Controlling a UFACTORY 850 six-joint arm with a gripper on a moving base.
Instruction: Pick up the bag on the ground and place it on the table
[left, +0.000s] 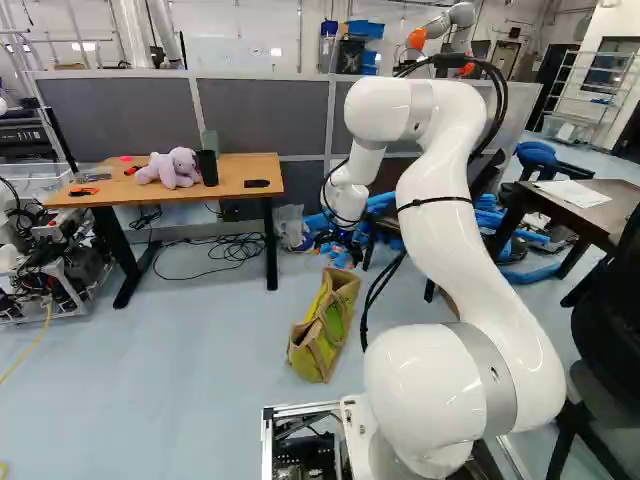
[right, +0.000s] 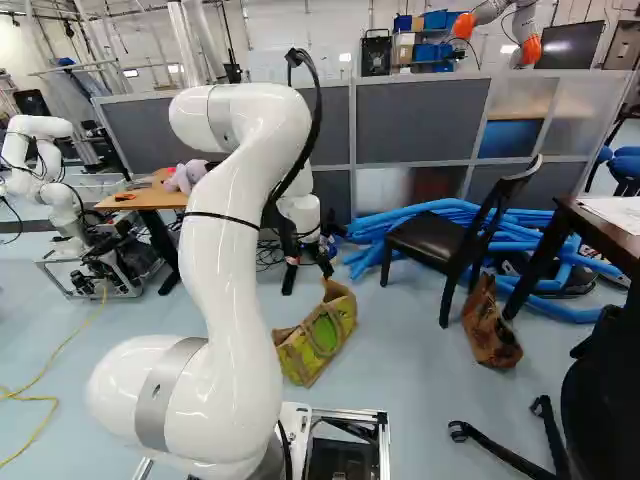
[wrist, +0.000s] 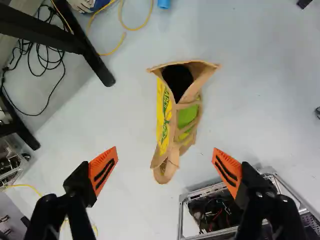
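My gripper (right: 308, 268) hangs fingers down above the floor, behind the bag in the right base view. In the wrist view the gripper (wrist: 165, 172) is wide open, with nothing between its pads. The tan, yellow and green bag (left: 325, 325) stands on the floor, its two ends peaked. From the wrist, the bag (wrist: 172, 112) lies ahead of and below the fingers; its near end shows in line between them, untouched. A wooden table (left: 235, 178) with a purple plush toy (left: 175, 168) is at the left of the left base view; a dark table (left: 600, 215) is at its right.
A black cup (left: 207, 167) stands on the wooden table. Beyond the arm are blue tubes (right: 440, 215) and a dark chair (right: 430, 238); a second brown bag (right: 490, 325) is on the floor by the chair. Another robot (right: 45, 165) stands at the right base view's left. Cables (left: 235, 248) lie underneath the table.
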